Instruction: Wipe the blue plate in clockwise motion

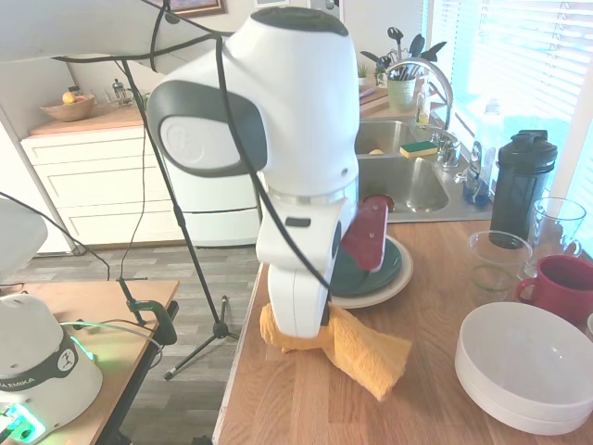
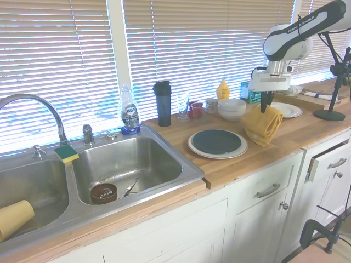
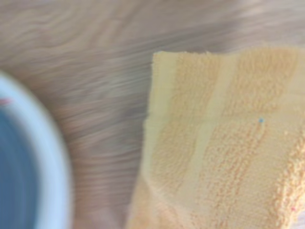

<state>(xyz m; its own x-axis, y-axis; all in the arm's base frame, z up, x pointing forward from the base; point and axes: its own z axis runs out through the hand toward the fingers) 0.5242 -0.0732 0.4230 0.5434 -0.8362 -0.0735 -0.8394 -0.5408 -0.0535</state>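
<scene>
Cloth: my gripper (image 2: 267,107) pinches a folded, fuzzy orange towel (image 2: 262,124).
Plate: round glossy blue plate (image 2: 216,141) on a wider cream plate (image 2: 239,149).
Counter: wood grain.

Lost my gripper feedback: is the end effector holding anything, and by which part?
Yes: the end effector grips the orange towel by its upper bunched edge; the rest hangs onto the counter beside the blue plate.
</scene>
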